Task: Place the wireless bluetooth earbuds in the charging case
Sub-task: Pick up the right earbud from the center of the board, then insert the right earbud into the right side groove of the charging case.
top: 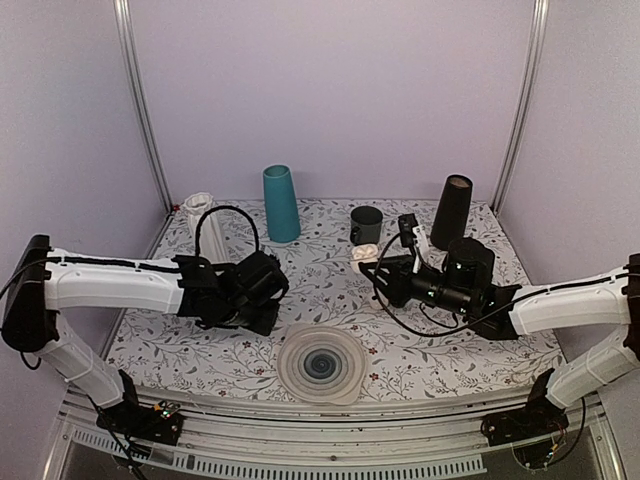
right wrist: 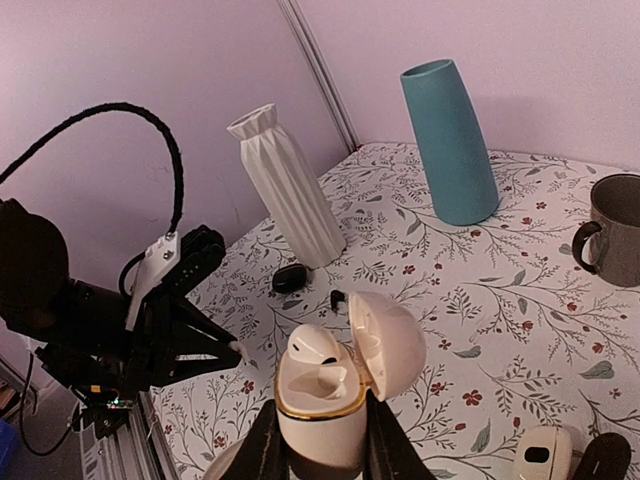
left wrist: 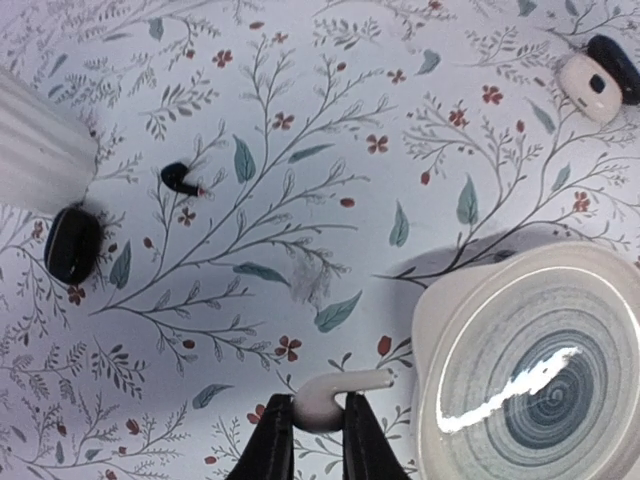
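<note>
1. The charging case (right wrist: pixel 318 405), glossy white and pebble-shaped, stands upright above the surface (left wrist: pixel 300 150). The right pincer (right wrist: pixel 320 445) is clenched on its lower body.
2. Its hinged lid (right wrist: pixel 392 345) hangs open toward 2 o'clock, and a smooth white seated earbud (right wrist: pixel 312 345) rests in one socket.
3. The left pincer (left wrist: pixel 318 430) is clamped tight on a second earbud (left wrist: pixel 330 395), white and rounded, with its stem pointing to 3 o'clock. It is held clear of the cloth.
4. At 3 o'clock from that earbud lies a deep bowl with a cream rim and glazed blue-grey rings.
5. The surface carries a matte floral print.
6. At 10 o'clock lie a shiny black oval case (left wrist: pixel 72 243) and a small black earbud (left wrist: pixel 180 178), apart from each other.
7. Beyond stand a pleated white vase (right wrist: pixel 285 185), a tapered teal vase (right wrist: pixel 450 140) and a dark mug (right wrist: pixel 615 230).
</note>
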`<state>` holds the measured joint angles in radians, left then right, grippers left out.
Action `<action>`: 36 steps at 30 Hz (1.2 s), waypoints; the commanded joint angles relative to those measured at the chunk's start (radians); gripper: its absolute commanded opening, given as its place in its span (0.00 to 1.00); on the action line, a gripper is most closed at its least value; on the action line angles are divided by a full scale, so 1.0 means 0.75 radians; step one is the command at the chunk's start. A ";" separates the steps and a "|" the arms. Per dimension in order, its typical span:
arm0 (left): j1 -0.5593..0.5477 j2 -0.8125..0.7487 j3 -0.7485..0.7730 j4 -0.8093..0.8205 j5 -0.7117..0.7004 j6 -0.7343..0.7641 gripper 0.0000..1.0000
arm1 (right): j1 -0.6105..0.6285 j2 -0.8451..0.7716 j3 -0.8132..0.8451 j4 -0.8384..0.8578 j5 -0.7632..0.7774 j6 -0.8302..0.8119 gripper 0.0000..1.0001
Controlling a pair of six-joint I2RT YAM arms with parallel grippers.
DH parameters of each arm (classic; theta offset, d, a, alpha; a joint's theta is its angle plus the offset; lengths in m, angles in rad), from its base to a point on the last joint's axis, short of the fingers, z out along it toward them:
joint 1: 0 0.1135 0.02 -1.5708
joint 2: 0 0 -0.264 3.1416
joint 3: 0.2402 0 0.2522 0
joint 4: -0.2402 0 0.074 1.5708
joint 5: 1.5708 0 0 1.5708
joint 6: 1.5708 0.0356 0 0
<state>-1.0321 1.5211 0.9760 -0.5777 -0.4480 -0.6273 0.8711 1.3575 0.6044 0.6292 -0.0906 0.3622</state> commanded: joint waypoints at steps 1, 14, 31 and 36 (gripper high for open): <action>-0.034 -0.071 0.078 0.092 -0.077 0.228 0.15 | -0.035 0.045 0.055 0.032 -0.167 -0.003 0.08; -0.189 -0.058 0.159 0.309 -0.085 0.635 0.15 | -0.071 0.140 0.090 -0.002 -0.330 0.026 0.07; -0.226 0.014 0.310 0.485 -0.235 1.139 0.17 | -0.071 0.193 0.226 -0.146 -0.627 -0.075 0.06; -0.237 0.010 0.332 0.513 -0.278 1.220 0.17 | -0.072 0.202 0.278 -0.212 -0.642 -0.103 0.06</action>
<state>-1.1877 1.5257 1.1927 -0.2398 -0.6121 0.2012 0.8234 1.4990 0.7719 0.5159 -0.5339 0.3195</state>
